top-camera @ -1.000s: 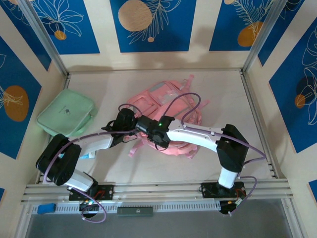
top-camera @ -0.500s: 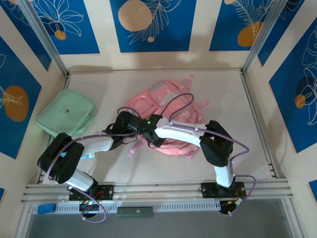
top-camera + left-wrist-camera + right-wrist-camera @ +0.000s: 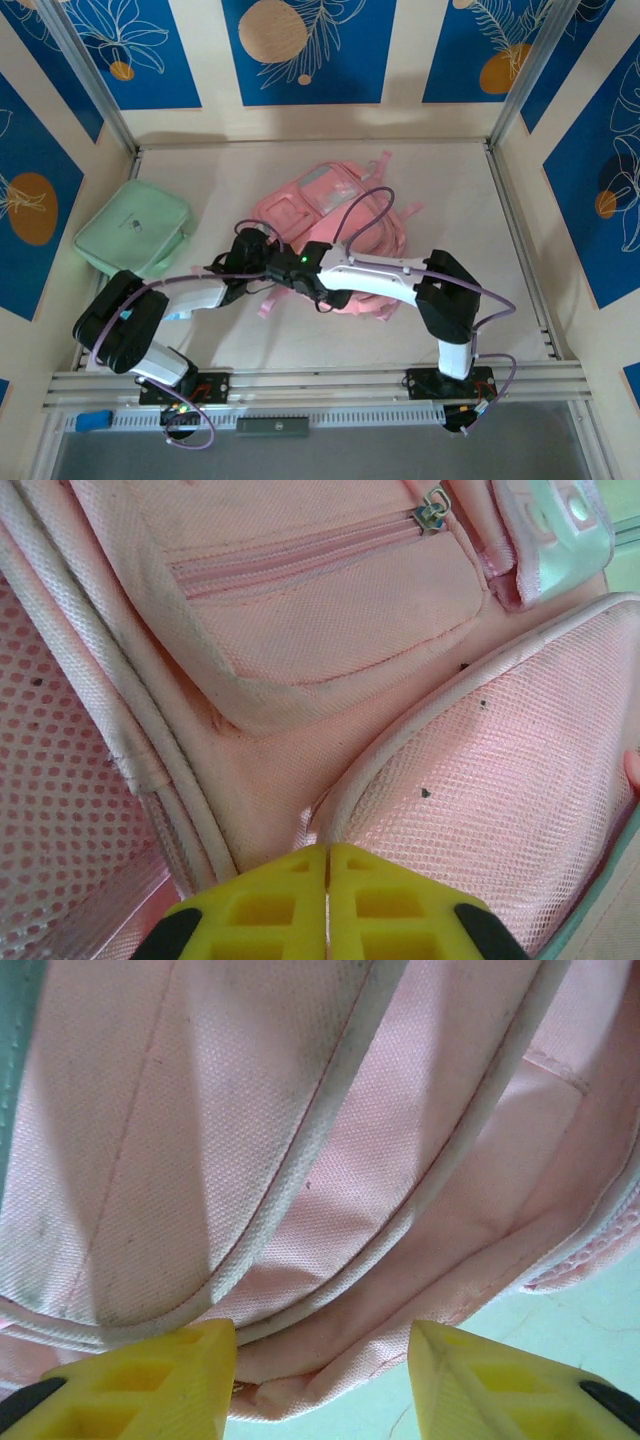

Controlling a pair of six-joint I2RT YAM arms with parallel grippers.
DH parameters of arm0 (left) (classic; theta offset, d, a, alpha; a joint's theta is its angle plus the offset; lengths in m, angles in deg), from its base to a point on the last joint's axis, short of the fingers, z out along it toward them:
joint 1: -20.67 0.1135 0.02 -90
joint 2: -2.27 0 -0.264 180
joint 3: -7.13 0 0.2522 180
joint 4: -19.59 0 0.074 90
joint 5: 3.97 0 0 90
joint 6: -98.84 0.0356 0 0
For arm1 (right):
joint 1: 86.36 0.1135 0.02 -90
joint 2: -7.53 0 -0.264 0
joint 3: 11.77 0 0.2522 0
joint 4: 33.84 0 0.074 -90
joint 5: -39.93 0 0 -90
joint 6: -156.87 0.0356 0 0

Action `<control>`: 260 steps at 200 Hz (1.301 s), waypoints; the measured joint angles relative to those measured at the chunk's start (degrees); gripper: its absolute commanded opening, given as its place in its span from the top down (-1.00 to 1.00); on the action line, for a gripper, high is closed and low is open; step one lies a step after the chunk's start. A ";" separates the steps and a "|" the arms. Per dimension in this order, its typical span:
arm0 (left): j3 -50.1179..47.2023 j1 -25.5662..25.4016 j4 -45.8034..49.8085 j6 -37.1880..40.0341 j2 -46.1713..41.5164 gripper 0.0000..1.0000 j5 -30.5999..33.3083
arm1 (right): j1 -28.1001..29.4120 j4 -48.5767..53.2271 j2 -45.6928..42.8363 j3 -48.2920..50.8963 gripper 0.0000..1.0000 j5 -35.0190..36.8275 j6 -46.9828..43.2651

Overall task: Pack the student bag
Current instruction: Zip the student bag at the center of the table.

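The student bag (image 3: 340,205) is a large pink backpack lying flat mid-table. My left gripper (image 3: 256,250) is at its near-left edge. In the left wrist view the yellow fingers (image 3: 270,905) are pressed together on the piped rim of a mesh pocket of the bag (image 3: 330,630); left gripper (image 3: 327,852) is shut. My right gripper (image 3: 288,264) sits just beside it. It is open in the right wrist view (image 3: 320,1335), with a fold of the bag's pink fabric (image 3: 300,1160) between its spread fingers.
A flat mint-green zip case (image 3: 135,235) lies at the left, against the wall. Metal rails (image 3: 515,230) border the table on both sides. Purple cables (image 3: 370,215) loop over the bag. Open tabletop lies behind and to the right of the bag.
The right gripper has moved only a little along the bag's near edge and ended close to the left gripper. The left gripper has stayed nearly still on the bag.
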 measured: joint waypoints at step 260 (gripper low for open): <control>18.99 1.66 20.41 10.69 6.84 0.19 2.49 | -15.15 -21.92 -13.62 12.41 -0.01 -6.97 -20.13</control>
